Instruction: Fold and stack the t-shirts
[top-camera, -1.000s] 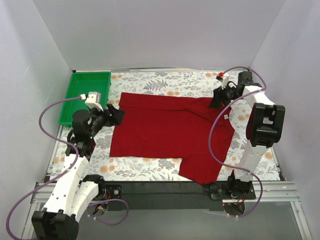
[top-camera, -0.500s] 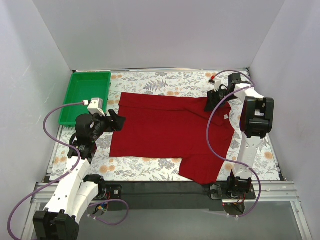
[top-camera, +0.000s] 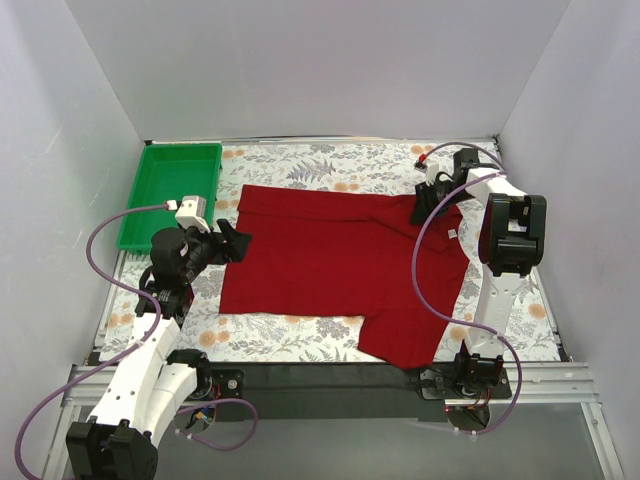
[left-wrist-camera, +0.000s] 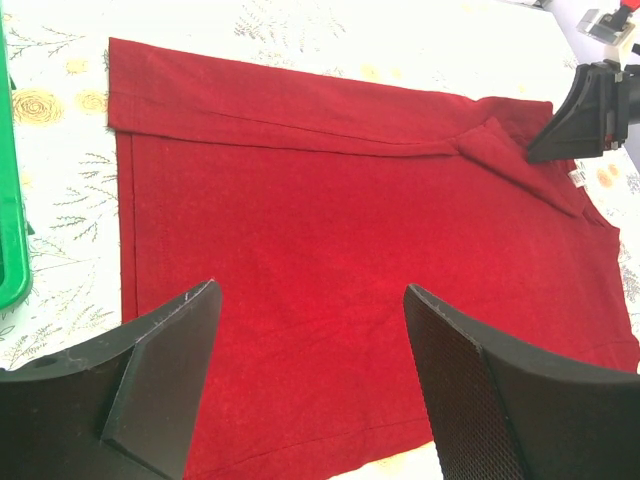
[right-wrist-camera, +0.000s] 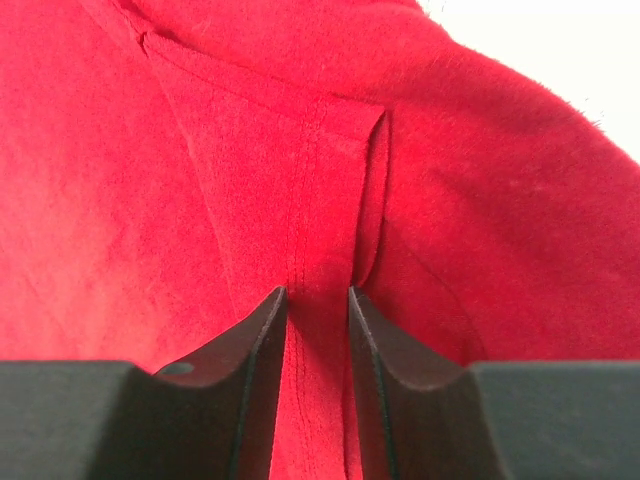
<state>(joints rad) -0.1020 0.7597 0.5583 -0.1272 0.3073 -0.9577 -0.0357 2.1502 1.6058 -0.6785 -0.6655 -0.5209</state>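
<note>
One dark red t-shirt (top-camera: 330, 260) lies spread flat on the floral tablecloth, one sleeve reaching toward the near edge. My left gripper (top-camera: 238, 240) hovers at the shirt's left edge. In the left wrist view it (left-wrist-camera: 310, 290) is wide open, with only the flat cloth (left-wrist-camera: 330, 170) showing between its fingers. My right gripper (top-camera: 422, 213) is down at the shirt's far right corner, by the folded sleeve. In the right wrist view its jaws (right-wrist-camera: 318, 292) stand narrow, with a seamed ridge of red cloth (right-wrist-camera: 120, 170) lying between them, not yet pinched.
A green tray (top-camera: 170, 195) stands at the far left, just beyond the left gripper, and shows as a green edge (left-wrist-camera: 8, 200) in the left wrist view. A white label (top-camera: 452, 234) sits at the shirt's collar. White walls enclose the table on three sides.
The right gripper has shifted slightly left onto the sleeve fold and its jaws have narrowed over the cloth. The left arm sank a little at first, then held still.
</note>
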